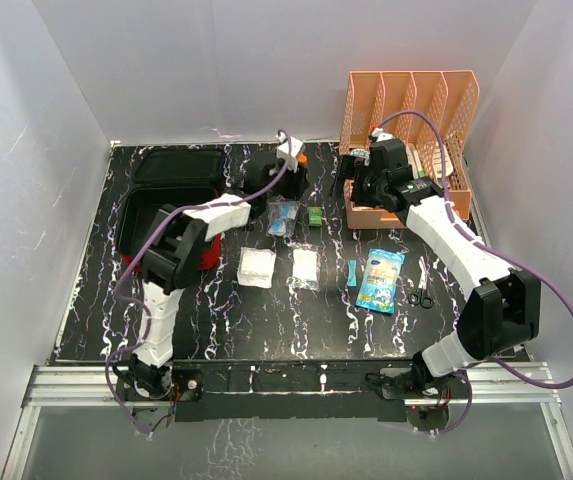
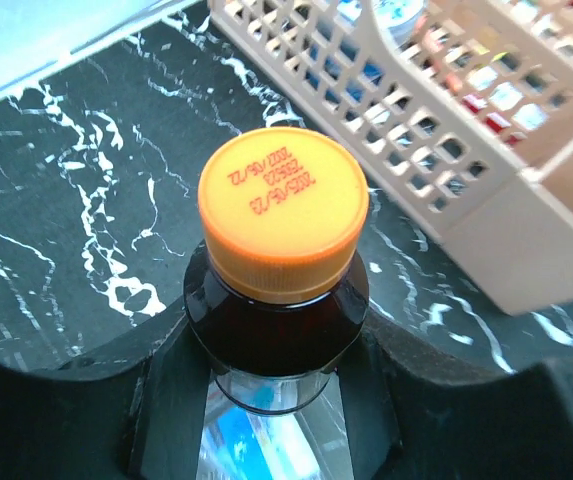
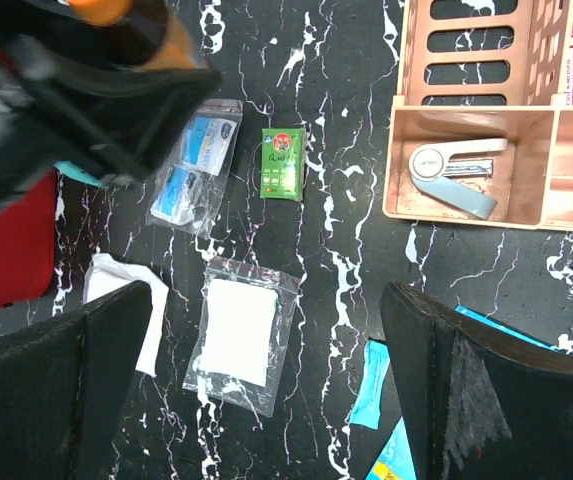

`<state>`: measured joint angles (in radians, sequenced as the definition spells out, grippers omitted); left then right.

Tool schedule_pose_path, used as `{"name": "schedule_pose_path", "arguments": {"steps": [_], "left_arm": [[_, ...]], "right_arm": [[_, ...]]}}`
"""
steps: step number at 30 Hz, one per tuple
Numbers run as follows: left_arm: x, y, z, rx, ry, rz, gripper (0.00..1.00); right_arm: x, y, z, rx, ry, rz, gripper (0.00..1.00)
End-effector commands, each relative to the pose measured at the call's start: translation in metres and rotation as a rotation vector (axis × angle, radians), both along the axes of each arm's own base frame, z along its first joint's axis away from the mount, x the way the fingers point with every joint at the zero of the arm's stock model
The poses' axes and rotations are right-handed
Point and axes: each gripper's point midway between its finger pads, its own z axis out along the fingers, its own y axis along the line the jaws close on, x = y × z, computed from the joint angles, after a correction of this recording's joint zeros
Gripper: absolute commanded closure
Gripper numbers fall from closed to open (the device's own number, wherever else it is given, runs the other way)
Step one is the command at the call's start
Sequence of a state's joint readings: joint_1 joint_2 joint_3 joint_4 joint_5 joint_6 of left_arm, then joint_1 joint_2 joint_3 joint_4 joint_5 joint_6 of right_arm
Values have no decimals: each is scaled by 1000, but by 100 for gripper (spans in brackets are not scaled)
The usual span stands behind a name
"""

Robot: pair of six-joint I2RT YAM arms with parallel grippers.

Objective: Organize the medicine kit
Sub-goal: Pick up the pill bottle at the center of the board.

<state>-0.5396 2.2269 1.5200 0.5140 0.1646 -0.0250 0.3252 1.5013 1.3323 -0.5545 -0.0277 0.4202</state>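
From above, your left arm (image 1: pixel 216 212) hides part of the medicine kit (image 1: pixel 141 210). In the left wrist view, the bottle (image 2: pixel 276 320) is in frame down to its lower end and the print on its cap is sharp.

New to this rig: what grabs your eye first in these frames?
The dark bottle with its orange cap fills the left wrist view, gripped in the left gripper's jaws, close to the orange-pink file rack. At the table's left the red medicine kit lies open. Small packets are spread mid-table beneath the right gripper, whose jaws stand wide open.
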Motion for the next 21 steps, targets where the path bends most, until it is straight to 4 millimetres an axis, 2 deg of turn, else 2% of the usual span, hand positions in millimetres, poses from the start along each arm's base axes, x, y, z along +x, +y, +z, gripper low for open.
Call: {"name": "schedule_pose_path", "arguments": {"steps": [1, 4, 8, 11, 15, 21], "left_arm": [[-29, 20, 100, -19, 31, -103, 100], [-52, 46, 119, 8, 158, -126, 100], [-92, 95, 140, 81, 259, -115, 100], [-121, 137, 139, 167, 311, -81, 100], [-149, 188, 141, 229, 404, -26, 100], [-175, 237, 129, 276, 544, 14, 100]], "right_arm": [[8, 2, 41, 50, -143, 5, 2], [7, 1, 46, 50, -159, 4, 2], [2, -2, 44, 33, -163, 8, 2], [-5, -3, 32, 34, -143, 15, 2], [-13, 2, 24, 79, -144, 20, 2], [-16, 6, 29, 96, -162, 28, 2]]}}
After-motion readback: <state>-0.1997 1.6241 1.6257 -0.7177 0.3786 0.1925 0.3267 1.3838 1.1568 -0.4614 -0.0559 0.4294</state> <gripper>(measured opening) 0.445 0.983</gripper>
